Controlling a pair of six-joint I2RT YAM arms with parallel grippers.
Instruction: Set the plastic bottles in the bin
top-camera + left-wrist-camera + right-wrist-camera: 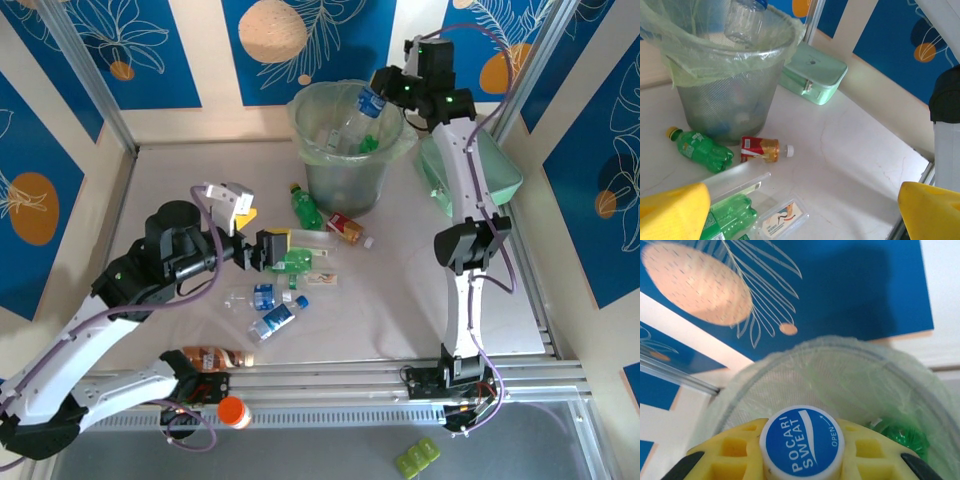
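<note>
Bin: a tall round translucent bucket [340, 185] [725, 95] [850, 347] lined with a thin clear bag, standing at the far end of the tabletop [400, 290].
Right gripper: above the bin's right rim [378, 98] [801, 450], its yellow fingers [735, 450] clamped on the cap end of a clear bottle.
Held bottle: tilted over the bin's mouth [350, 122] [742, 22], blue cap up by the rim and body slanting down inside; the cap [801, 442] reads POCARI SWEAT.
Inside the bin: a green bottle [368, 145] [900, 437] lies by the inner wall.
Left gripper: well apart from the bin, on its near-left side, high over the tabletop [260, 226] [800, 215], yellow fingers [670, 212] spread wide.
Yellow-capped green bottle: lying just beside the bin's base, on its near-left side [305, 207] [702, 150].
Red-labelled bottle: lying near the bin's base on its near side [348, 230] [762, 149], white cap pointing right.
Second green bottle: farther from the bin, under the left gripper [297, 262] [732, 215].
Blue-labelled bottles: two clear ones [272, 320] [262, 296], well apart from the bin, near-left.
Brown-labelled bottle: farthest from the bin, at the tabletop's near edge [210, 357].
Mint-green box [815, 75]: just right of the bin [480, 175].
</note>
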